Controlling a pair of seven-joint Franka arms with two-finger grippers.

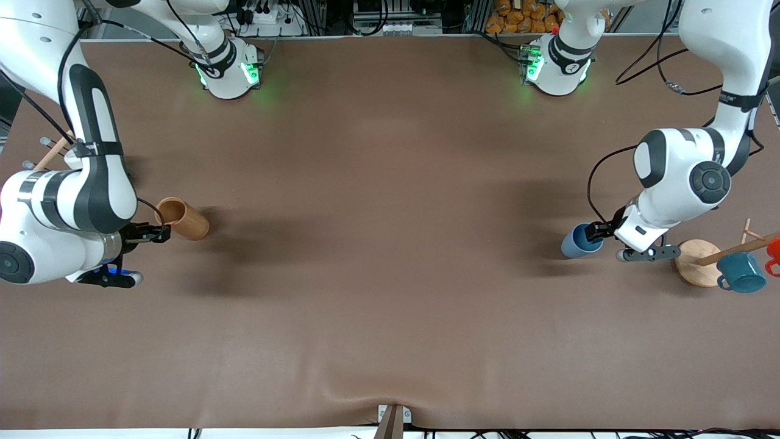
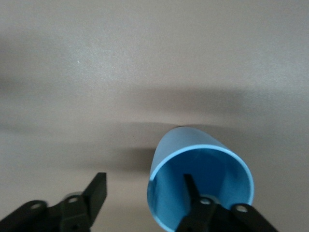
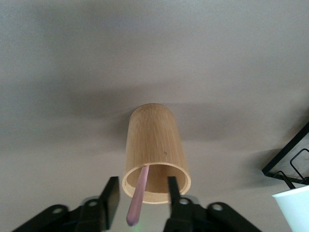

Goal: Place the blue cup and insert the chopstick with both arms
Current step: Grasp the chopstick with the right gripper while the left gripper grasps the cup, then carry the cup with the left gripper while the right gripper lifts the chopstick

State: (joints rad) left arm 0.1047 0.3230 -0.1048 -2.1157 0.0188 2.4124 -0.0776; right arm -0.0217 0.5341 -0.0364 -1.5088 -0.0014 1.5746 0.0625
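The blue cup [image 1: 580, 241] stands upright toward the left arm's end of the table. My left gripper [image 1: 598, 231] is open at its rim. In the left wrist view the left gripper [image 2: 144, 192] has one finger inside the blue cup [image 2: 193, 154] and the other outside it, wide of the wall. The pink chopstick [image 3: 137, 198] leans out of a brown wooden cylinder [image 3: 153, 142]. My right gripper [image 3: 142, 195] is open, with a finger on each side of the chopstick and not touching it. In the front view the right gripper [image 1: 152, 233] is at the wooden cylinder [image 1: 184, 219].
A mug tree with a round wooden base [image 1: 696, 263] holds a teal mug [image 1: 741, 272] and a red mug [image 1: 774, 256] at the left arm's end. A wooden dowel [image 1: 52, 155] shows by the right arm. A black rack [image 3: 288, 163] and a white cup [image 3: 294, 210] stand near the cylinder.
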